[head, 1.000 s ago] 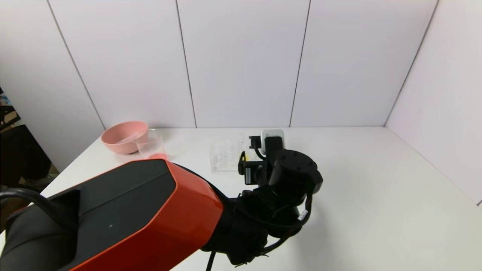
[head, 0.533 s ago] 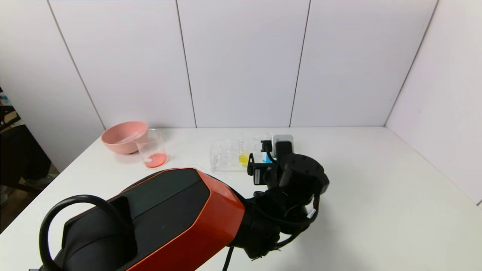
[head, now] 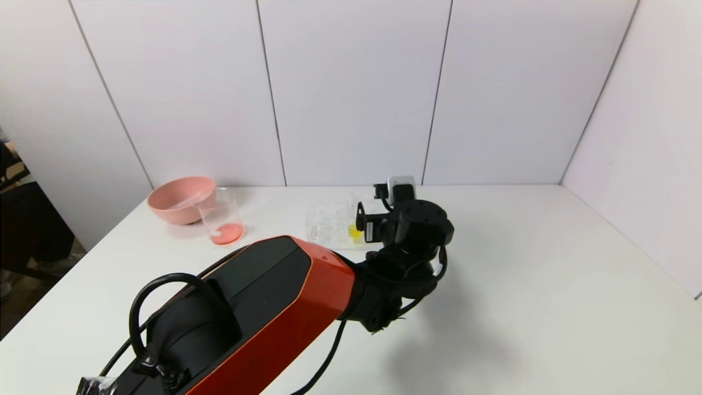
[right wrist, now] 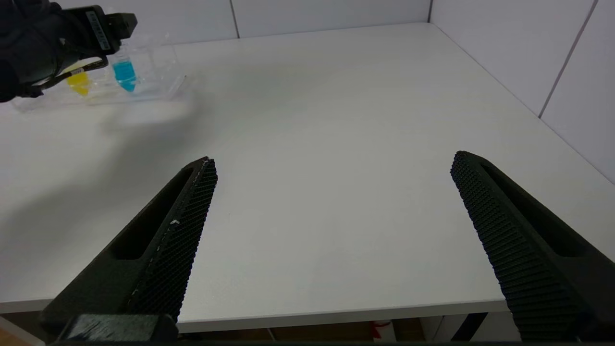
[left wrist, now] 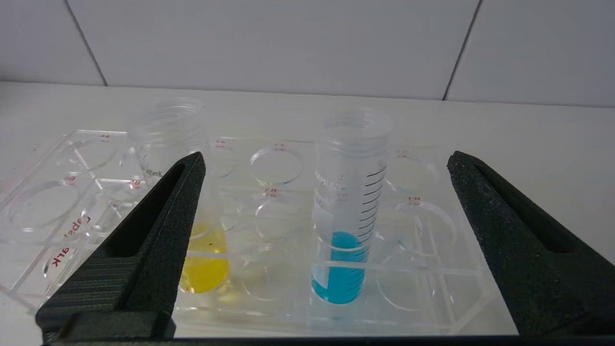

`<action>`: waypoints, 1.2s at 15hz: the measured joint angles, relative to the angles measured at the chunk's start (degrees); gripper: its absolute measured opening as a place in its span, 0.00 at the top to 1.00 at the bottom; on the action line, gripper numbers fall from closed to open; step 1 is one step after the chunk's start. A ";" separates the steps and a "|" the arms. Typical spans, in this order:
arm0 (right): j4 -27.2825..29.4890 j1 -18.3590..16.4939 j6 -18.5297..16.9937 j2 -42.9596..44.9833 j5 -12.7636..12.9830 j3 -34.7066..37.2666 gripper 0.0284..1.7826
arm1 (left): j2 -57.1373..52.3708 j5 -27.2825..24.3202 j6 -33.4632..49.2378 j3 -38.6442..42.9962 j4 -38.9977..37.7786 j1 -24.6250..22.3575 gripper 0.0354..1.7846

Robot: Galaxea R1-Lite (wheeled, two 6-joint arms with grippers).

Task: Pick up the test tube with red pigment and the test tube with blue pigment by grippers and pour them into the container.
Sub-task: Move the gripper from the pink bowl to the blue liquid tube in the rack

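The test tube with blue pigment (left wrist: 348,206) stands upright in the clear rack (left wrist: 72,192), blue liquid in its tip. My left gripper (left wrist: 325,157) is open just in front of the rack, its fingers (left wrist: 173,226) either side of the blue tube and apart from it. The blue tube also shows in the right wrist view (right wrist: 124,72). The container (head: 221,216), a clear beaker, stands at the far left with red liquid in its bottom. No tube with red pigment shows. My right gripper (right wrist: 334,160) is open and empty above the table's front edge.
A tube with yellow liquid (left wrist: 202,259) stands in the rack, partly behind one left finger. A pink bowl (head: 181,198) sits behind the beaker with something clear in it. My orange left forearm (head: 263,307) crosses the table's front left. White walls close the back and right.
My left gripper has shifted a little right, then farther back, up to the rack. The orange forearm has moved right in view, uncovering the beaker's bottom.
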State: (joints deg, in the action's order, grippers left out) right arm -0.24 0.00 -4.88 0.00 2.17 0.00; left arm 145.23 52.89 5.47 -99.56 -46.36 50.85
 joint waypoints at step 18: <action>0.00 0.00 -0.02 0.00 0.02 0.00 0.00 | 4.55 -2.27 -2.26 -5.78 0.15 -1.40 0.09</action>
State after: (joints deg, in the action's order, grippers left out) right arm -0.24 0.00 -4.90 0.00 2.19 0.00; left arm 149.77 50.63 3.22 -105.34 -46.21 49.45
